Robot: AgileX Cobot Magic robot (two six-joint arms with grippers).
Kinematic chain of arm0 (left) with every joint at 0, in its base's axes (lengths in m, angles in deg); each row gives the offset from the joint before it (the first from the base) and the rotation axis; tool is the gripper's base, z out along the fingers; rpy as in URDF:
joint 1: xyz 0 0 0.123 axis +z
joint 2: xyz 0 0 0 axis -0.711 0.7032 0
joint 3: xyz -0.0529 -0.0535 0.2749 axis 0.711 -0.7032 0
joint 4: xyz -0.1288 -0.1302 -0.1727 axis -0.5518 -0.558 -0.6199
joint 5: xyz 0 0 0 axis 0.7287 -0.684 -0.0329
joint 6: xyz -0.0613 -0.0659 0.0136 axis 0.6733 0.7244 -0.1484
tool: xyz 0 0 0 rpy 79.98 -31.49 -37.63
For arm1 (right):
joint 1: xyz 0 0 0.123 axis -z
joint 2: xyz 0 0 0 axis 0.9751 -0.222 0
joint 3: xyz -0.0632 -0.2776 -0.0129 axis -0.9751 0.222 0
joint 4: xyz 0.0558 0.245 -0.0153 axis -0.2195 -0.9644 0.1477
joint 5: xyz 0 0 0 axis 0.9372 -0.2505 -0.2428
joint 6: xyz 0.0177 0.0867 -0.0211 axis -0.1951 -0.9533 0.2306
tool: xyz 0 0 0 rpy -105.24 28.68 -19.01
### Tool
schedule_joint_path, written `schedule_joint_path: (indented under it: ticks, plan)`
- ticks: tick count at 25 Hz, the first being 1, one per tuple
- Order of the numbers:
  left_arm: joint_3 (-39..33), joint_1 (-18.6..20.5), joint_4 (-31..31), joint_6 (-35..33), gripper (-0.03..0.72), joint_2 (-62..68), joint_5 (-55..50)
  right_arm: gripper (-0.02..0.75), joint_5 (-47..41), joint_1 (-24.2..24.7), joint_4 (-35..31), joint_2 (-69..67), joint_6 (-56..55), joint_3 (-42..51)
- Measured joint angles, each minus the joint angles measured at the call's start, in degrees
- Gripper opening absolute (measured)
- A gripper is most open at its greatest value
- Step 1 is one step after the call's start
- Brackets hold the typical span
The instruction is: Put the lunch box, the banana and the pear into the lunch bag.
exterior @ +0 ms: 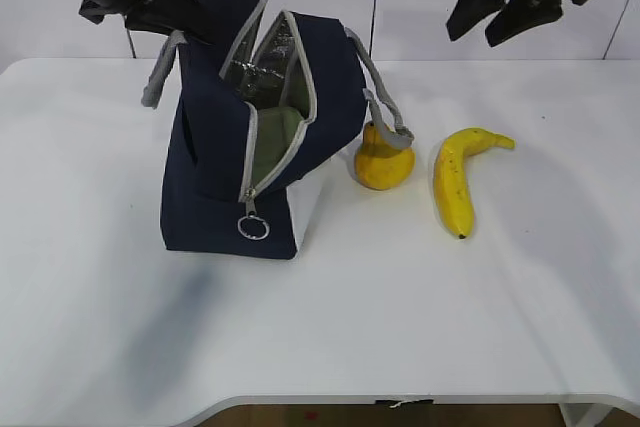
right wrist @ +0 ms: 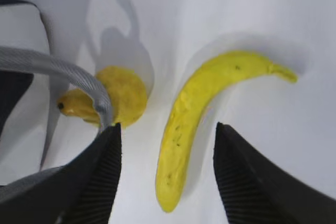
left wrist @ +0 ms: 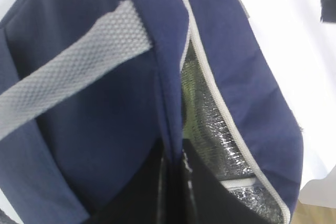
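The lunch bag stood left of centre on the white desk, unzipped, its foil lining showing and a pale green shape – likely the lunch box lid – visible inside the mouth. The pear sat just right of the bag with a grey handle draped across it, and the banana lay farther right, apart from the pear, stem toward the upper right.

In the left wrist view the left tool was shut on the bag's navy rim, pinching fabric at the edge of the opening and holding the mouth up. The right tool hung above the banana at the upper right of the exterior view, its jaws wide apart and empty, straddling the fruit's lower half in its own camera.

The step in hand looked like the banana pick – box apparently packed, both fruits still out. The next move would call for a straight descent, closing across the banana's middle, then lifting clear of the handle toward the held-open mouth.
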Motion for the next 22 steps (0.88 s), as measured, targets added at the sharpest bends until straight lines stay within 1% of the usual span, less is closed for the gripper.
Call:
schedule_joint_path:
  ticks: [5, 13, 17, 22]
  plan:
    - [0.0, 0.0, 0.0, -0.09, -0.002, 0.0, 0.0, 0.449, 0.0, 1.34, 3.35, 0.0, -4.05, 0.54]
    - [0.0, 0.0, -1.68, -0.41, -0.002, 0.0, 0.0, 0.463, 0.0, 1.34, 3.35, -2.84, -5.25, 7.7]
    - [0.0, 0.0, -1.8, -0.56, -0.002, 0.0, 0.0, 0.481, 0.0, 1.34, 3.35, -4.36, -5.25, 8.15]
    - [0.0, 0.0, -1.91, -0.68, -0.002, 0.0, 0.0, 0.503, 0.21, 1.34, 0.16, -6.97, -5.12, 8.15]
